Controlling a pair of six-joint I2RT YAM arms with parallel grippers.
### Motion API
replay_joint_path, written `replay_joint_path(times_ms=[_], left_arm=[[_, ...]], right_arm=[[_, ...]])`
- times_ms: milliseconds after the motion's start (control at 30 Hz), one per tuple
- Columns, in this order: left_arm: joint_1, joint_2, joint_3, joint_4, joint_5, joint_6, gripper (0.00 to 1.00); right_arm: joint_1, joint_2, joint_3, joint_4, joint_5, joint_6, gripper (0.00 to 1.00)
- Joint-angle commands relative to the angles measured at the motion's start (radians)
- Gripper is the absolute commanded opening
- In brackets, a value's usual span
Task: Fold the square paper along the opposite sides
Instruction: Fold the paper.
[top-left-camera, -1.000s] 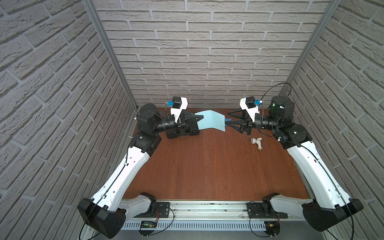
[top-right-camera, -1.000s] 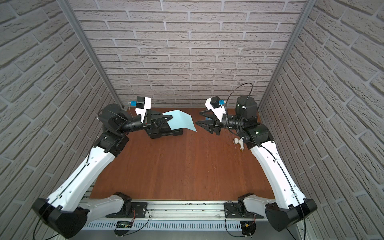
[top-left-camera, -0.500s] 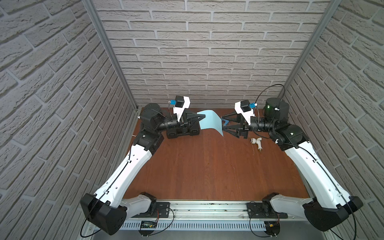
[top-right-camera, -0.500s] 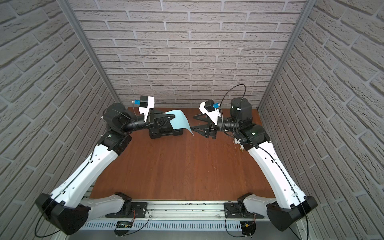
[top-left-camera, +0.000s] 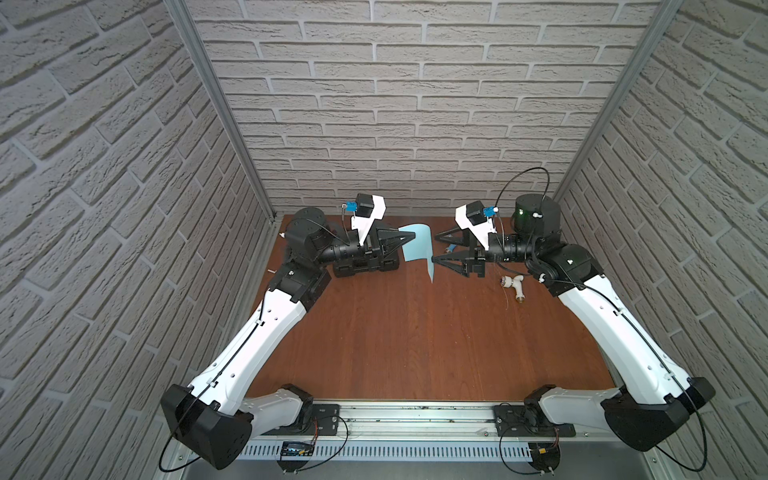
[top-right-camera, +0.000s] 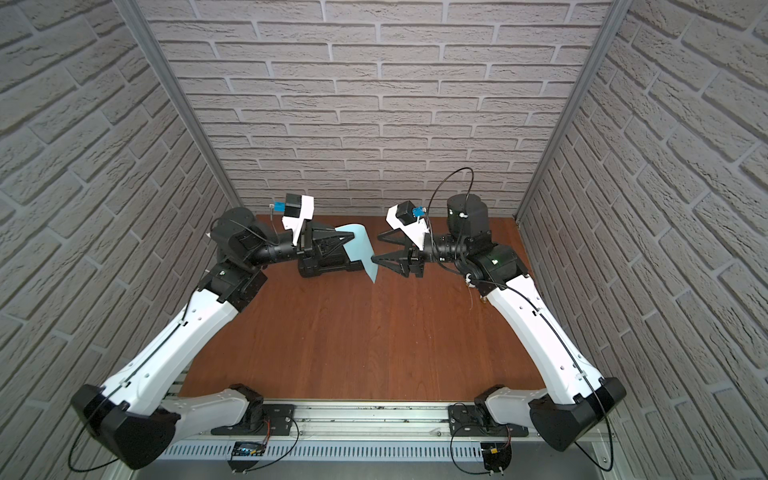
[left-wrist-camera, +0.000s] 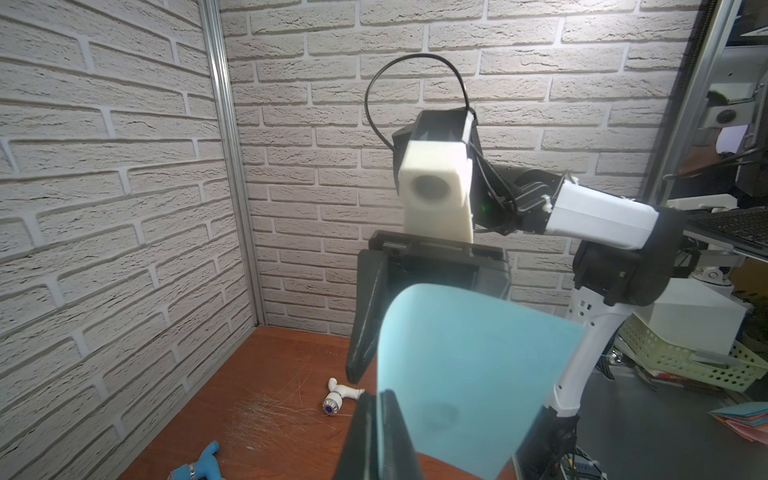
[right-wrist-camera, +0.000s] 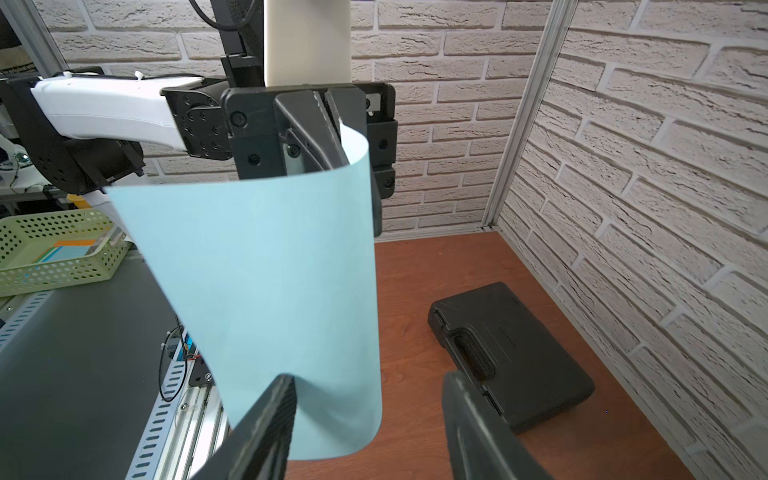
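Blue square paper (top-left-camera: 419, 245) (curled) tight in left gripper (top-left-camera: 412, 237); right gripper (top-left-camera: 435, 248) spread at its edge.

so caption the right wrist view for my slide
Left jaws pinch the square paper, which curls down before the open right jaws; black case on the table.

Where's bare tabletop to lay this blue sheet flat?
The wide middle and front of the table, between the left arm, right arm and front rail, is bare. The back is crowded: black case at back left, white tap fitting by the right arm, blue fitting between them.
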Motion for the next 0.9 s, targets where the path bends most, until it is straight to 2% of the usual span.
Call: replay_joint_path(times_ms=[0,867], left_arm=[[-0.01,0.008,0.002,0.008,-0.006,0.023,0.0],[-0.027,0.027,0.004,-0.009,-0.015,0.039,0.0]], right_arm=[[0.014,0.002,0.03,0.0,0.003,-0.016,0.6],[0.059,0.026,0.028,-0.004,-0.001,-0.033,0.6]])
